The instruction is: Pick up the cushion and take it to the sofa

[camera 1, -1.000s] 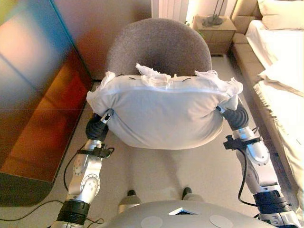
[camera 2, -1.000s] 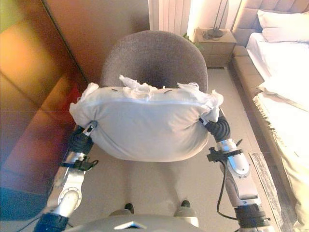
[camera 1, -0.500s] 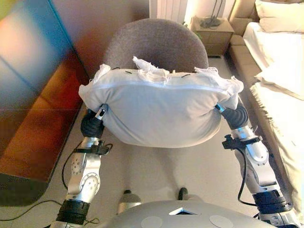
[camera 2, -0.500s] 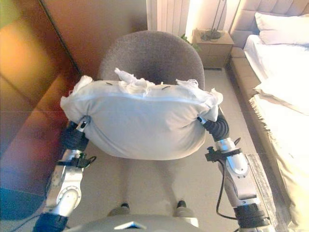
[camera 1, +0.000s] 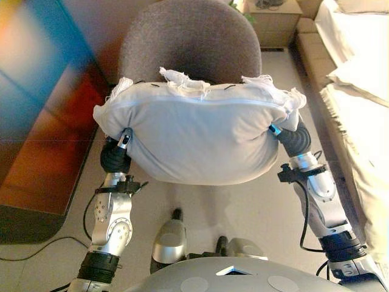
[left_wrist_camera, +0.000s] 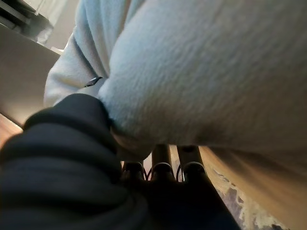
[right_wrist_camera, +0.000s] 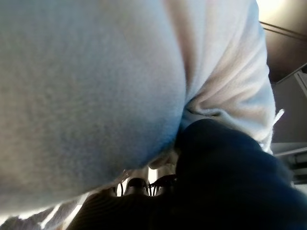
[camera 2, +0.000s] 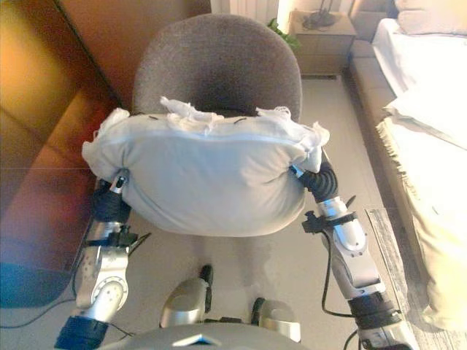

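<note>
A large white cushion (camera 1: 200, 137) is held up in front of me, over the front of a grey chair (camera 1: 188, 42). My left hand (camera 1: 115, 157) is at the cushion's left end and my right hand (camera 1: 295, 139) at its right end. Both are mostly hidden beneath it; only the dark wrist covers and bits of the silver fingers show. Cloth is bunched along the cushion's far top edge, where small dark marks (camera 1: 152, 85) show. In the left wrist view the cushion (left_wrist_camera: 206, 72) lies on the hand, and in the right wrist view the cushion (right_wrist_camera: 86, 86) does too. No sofa is in view.
A bed (camera 1: 358, 79) with white bedding runs along the right side. A wooden nightstand (camera 1: 273, 24) stands at the back right. A tall glossy wooden panel (camera 1: 42, 121) lines the left. Beige floor (camera 1: 261, 207) lies under the cushion.
The whole picture has shifted, so the camera has moved. The cushion stays held between both hands, now a little higher and to the left in view.
</note>
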You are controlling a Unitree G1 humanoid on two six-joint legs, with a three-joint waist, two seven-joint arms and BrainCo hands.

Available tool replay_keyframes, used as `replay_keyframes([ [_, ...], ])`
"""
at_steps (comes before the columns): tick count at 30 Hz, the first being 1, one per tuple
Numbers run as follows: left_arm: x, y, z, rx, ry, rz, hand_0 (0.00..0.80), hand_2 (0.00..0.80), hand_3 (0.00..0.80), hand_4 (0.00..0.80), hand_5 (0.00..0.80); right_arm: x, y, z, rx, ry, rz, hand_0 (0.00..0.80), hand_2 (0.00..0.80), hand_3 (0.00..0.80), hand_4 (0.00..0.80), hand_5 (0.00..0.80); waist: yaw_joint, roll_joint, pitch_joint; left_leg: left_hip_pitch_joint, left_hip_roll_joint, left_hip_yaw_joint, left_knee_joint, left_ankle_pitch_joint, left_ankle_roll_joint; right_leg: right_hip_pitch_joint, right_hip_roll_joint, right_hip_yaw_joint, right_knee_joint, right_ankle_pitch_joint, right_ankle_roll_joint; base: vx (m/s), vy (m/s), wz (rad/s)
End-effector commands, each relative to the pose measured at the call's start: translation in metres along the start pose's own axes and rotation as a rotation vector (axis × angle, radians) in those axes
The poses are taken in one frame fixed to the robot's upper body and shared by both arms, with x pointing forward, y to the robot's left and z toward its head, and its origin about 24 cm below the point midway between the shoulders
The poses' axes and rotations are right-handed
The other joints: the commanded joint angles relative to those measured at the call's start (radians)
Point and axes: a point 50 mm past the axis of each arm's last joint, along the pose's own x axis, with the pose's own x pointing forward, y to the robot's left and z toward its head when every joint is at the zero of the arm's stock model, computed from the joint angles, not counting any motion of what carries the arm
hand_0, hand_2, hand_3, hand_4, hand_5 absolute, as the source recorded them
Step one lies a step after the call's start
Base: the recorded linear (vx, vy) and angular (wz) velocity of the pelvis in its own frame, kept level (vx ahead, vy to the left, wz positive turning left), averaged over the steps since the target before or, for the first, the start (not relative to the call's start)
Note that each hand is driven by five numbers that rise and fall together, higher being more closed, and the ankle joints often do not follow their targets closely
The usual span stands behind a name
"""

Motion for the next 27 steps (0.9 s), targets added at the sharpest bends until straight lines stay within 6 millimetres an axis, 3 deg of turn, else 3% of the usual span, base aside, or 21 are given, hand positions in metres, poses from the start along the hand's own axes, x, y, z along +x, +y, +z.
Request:
replay_keyframes([
  [1, 0.016, -0.042, 0.027, 0.003, -0.2, -0.236, 0.8, 0.8, 0.8, 0.8, 0.8, 0.02, 0.023, 0.039, 0.04, -0.232, 0.139, 0.8, 0.8, 0.8, 0.8, 0.8, -0.007, -0.017, -0.061, -0.061, 0.056, -0.021, -0.107, 0.261, -0.048, 0.122, -0.001, -0.039, 0.015, -0.094, 0.026, 0.341, 0.192, -0.58],
  [2, 0.017, -0.042, 0.027, 0.002, -0.204, -0.237, 0.8, 0.8, 0.8, 0.8, 0.8, 0.019, 0.021, 0.04, 0.041, -0.236, 0.138, 0.8, 0.8, 0.8, 0.8, 0.8, -0.007, -0.018, -0.057, -0.056, 0.069, -0.024, -0.107, 0.259, -0.048, 0.121, -0.009, -0.041, 0.028, -0.103, 0.029, 0.352, 0.238, -0.55],
  [3, 0.019, -0.042, 0.029, 0.002, -0.212, -0.24, 0.8, 0.8, 0.8, 0.8, 0.8, 0.02, 0.019, 0.042, 0.032, -0.246, 0.139, 0.8, 0.8, 0.8, 0.8, 0.8, -0.011, -0.025, -0.054, -0.045, 0.08, -0.005, -0.095, 0.218, -0.04, 0.113, -0.032, -0.05, 0.043, -0.102, 0.04, 0.315, 0.245, -0.42],
  [4, 0.021, -0.042, 0.03, 0.002, -0.215, -0.242, 0.8, 0.8, 0.8, 0.8, 0.8, 0.021, 0.018, 0.043, 0.029, -0.251, 0.137, 0.8, 0.8, 0.8, 0.8, 0.8, -0.015, -0.031, -0.054, -0.04, 0.083, 0.028, -0.091, 0.181, -0.033, 0.107, -0.053, -0.061, 0.052, -0.097, 0.051, 0.329, 0.27, -0.45],
  [6, 0.027, -0.042, 0.03, -0.01, -0.199, -0.25, 0.8, 0.8, 0.8, 0.8, 0.8, 0.019, 0.012, 0.044, 0.028, -0.256, 0.112, 0.8, 0.8, 0.8, 0.8, 0.8, -0.023, -0.035, -0.065, -0.046, 0.09, 0.089, -0.048, 0.174, -0.032, 0.12, -0.089, -0.093, 0.064, -0.103, 0.071, 0.437, 0.282, -0.42],
  [9, 0.027, -0.04, 0.031, 0.009, -0.17, -0.281, 0.8, 0.8, 0.8, 0.8, 0.8, 0.014, 0.006, 0.044, 0.05, -0.243, 0.076, 0.8, 0.8, 0.8, 0.8, 0.8, -0.009, -0.065, -0.1, -0.064, 0.038, 0.072, 0.006, 0.131, -0.001, 0.151, -0.137, -0.103, 0.085, -0.05, 0.122, 0.508, 0.255, 0.16],
  [10, 0.022, -0.04, 0.031, 0.022, -0.156, -0.305, 0.8, 0.8, 0.8, 0.8, 0.8, 0.01, 0.007, 0.043, 0.055, -0.24, 0.055, 0.8, 0.8, 0.8, 0.8, 0.8, 0.0, -0.09, -0.119, -0.067, -0.003, 0.076, 0.03, 0.094, 0.032, 0.156, -0.17, -0.106, 0.122, 0.025, 0.157, 0.462, 0.253, 0.3],
  [12, 0.019, -0.038, 0.031, 0.03, -0.142, -0.314, 0.8, 0.8, 0.8, 0.8, 0.8, 0.008, 0.01, 0.042, 0.063, -0.243, 0.037, 0.8, 0.8, 0.8, 0.8, 0.8, 0.014, -0.102, -0.138, -0.069, -0.034, 0.073, 0.04, 0.075, 0.058, 0.152, -0.19, -0.106, 0.165, 0.111, 0.181, 0.39, 0.217, 0.3],
  [14, 0.02, -0.038, 0.032, 0.052, -0.14, -0.327, 0.8, 0.8, 0.8, 0.8, 0.8, 0.005, 0.017, 0.039, 0.071, -0.253, 0.033, 0.8, 0.8, 0.8, 0.8, 0.8, 0.023, -0.11, -0.16, -0.055, -0.071, 0.079, 0.048, 0.048, 0.091, 0.114, -0.23, -0.112, 0.29, 0.236, 0.199, 0.414, 0.23, 0.24],
  [15, 0.021, -0.038, 0.032, 0.056, -0.141, -0.328, 0.8, 0.8, 0.8, 0.8, 0.8, 0.005, 0.018, 0.039, 0.072, -0.252, 0.034, 0.8, 0.8, 0.8, 0.8, 0.8, 0.023, -0.11, -0.165, -0.05, -0.077, 0.08, 0.048, 0.042, 0.096, 0.095, -0.236, -0.108, 0.318, 0.248, 0.2, 0.439, 0.232, 0.18],
  [16, 0.025, -0.038, 0.034, 0.058, -0.137, -0.325, 0.8, 0.8, 0.8, 0.8, 0.8, 0.006, 0.021, 0.036, 0.073, -0.242, 0.031, 0.8, 0.8, 0.8, 0.8, 0.8, 0.01, -0.108, -0.167, -0.02, -0.093, 0.086, 0.048, 0.024, 0.109, 0.035, -0.234, -0.087, 0.369, 0.259, 0.194, 0.367, 0.164, 0.29],
  [18, 0.029, -0.04, 0.034, 0.051, -0.125, -0.333, 0.8, 0.8, 0.8, 0.8, 0.8, 0.005, 0.02, 0.033, 0.077, -0.227, 0.006, 0.8, 0.8, 0.8, 0.8, 0.8, -0.008, -0.103, -0.169, -0.003, -0.101, 0.076, 0.048, 0.018, 0.113, -0.015, -0.182, -0.062, 0.327, 0.224, 0.18, 0.334, 0.103, 0.42],
  [22, 0.031, -0.046, 0.029, 0.05, -0.111, -0.381, 0.8, 0.8, 0.8, 0.8, 0.8, 0.006, 0.02, 0.032, 0.066, -0.241, -0.034, 0.8, 0.8, 0.8, 0.8, 0.8, -0.043, -0.09, -0.143, 0.079, -0.121, 0.036, 0.015, 0.007, 0.106, -0.175, -0.126, -0.11, 0.151, 0.188, 0.146, 0.238, -0.004, 0.41],
  [23, 0.03, -0.047, 0.029, 0.05, -0.111, -0.385, 0.8, 0.8, 0.8, 0.8, 0.8, 0.006, 0.019, 0.032, 0.064, -0.245, -0.036, 0.8, 0.8, 0.8, 0.8, 0.8, -0.05, -0.088, -0.135, 0.094, -0.122, 0.028, 0.011, 0.003, 0.104, -0.19, -0.123, -0.114, 0.13, 0.183, 0.142, 0.192, -0.071, 0.45],
  [27, 0.027, -0.052, 0.028, 0.04, -0.104, -0.41, 0.8, 0.8, 0.8, 0.8, 0.8, 0.009, 0.014, 0.031, 0.061, -0.243, -0.057, 0.8, 0.8, 0.8, 0.8, 0.8, -0.085, -0.096, -0.11, 0.185, -0.128, 0.001, -0.016, -0.056, 0.098, -0.271, -0.149, -0.09, -0.026, 0.297, 0.166, 0.239, -0.108, 0.48],
])
